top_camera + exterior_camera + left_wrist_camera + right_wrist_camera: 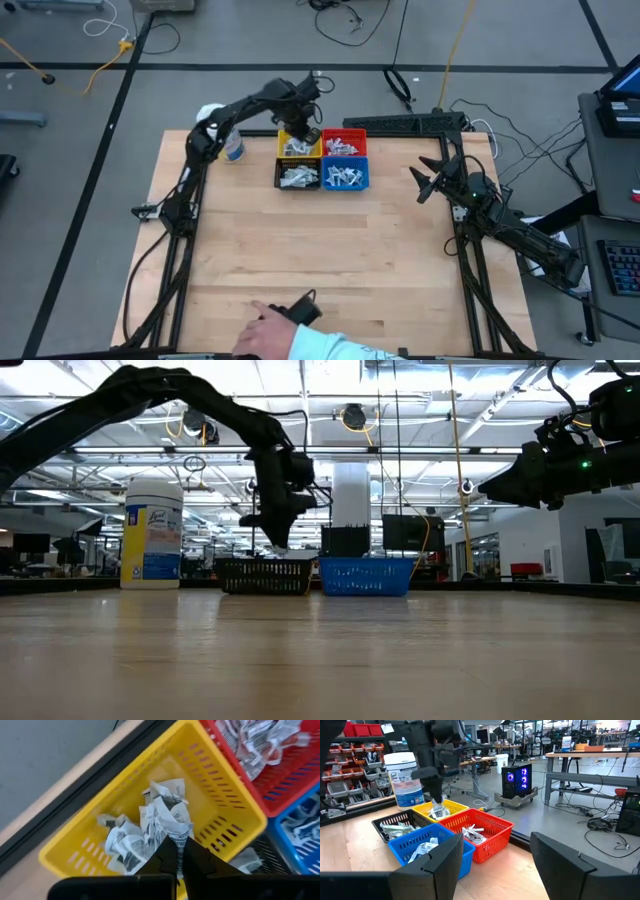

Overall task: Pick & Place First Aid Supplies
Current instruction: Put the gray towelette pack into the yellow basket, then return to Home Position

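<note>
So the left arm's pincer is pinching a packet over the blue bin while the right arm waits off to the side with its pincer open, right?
Not quite: the left pincer, shut on a packet, is over the yellow bin, not the blue one, as the left wrist view shows. The right pincer does wait open at the side.

Only one label came close to readable: a script brand name on the yellow-and-blue wrap of the white-lidded jar (151, 533), too small to spell out. Print on the packets (150, 830) was illegible.

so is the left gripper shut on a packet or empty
Shut on a packet. In the left wrist view the left gripper pinches a white packet between closed fingers, above the yellow bin.
</note>
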